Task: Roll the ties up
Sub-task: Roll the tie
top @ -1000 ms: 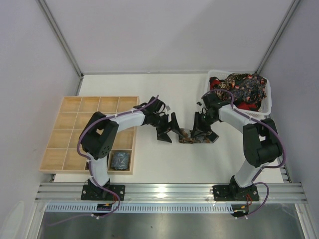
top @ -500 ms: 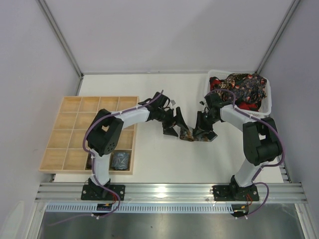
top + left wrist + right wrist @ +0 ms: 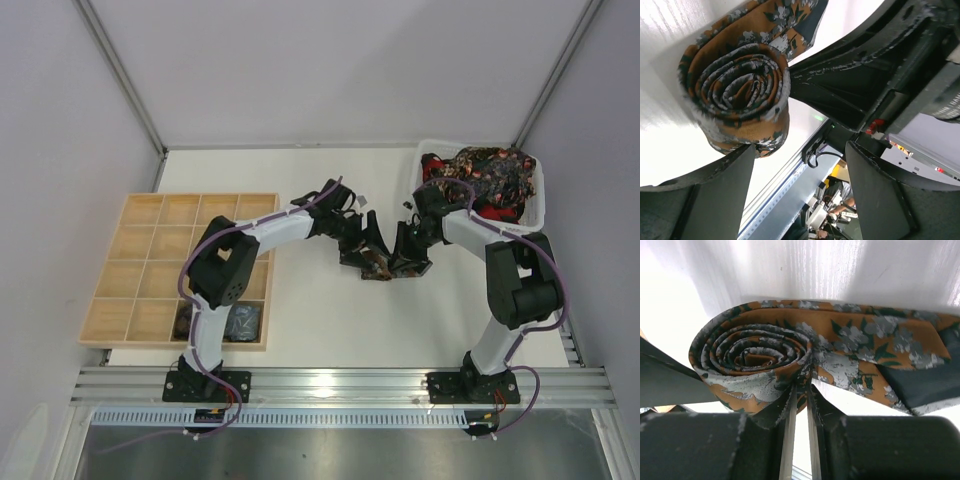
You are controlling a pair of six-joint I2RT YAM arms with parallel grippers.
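Note:
A brown-orange tie with grey flowers (image 3: 378, 262) lies on the white table, mostly rolled into a coil (image 3: 755, 352) with a short flat tail (image 3: 880, 355). My right gripper (image 3: 801, 385) is shut on the coil's outer layer at its lower edge; in the top view the right gripper (image 3: 408, 255) is at the tie's right side. My left gripper (image 3: 365, 240) is open at the tie's left side. In the left wrist view the coil (image 3: 740, 90) sits just off the tip of one finger of the left gripper (image 3: 800, 150), not between the jaws.
A white mesh basket (image 3: 538, 205) at the back right holds a heap of loose ties (image 3: 485, 175). A pale wooden grid tray (image 3: 130, 270) lies at the left, with two dark coils (image 3: 240, 322) in its near cells. The right arm's body (image 3: 865, 85) is close in front of the left gripper.
My left gripper has moved right and up, from a gap away to right beside the tie and the right gripper. The tie looks shorter and more bunched.

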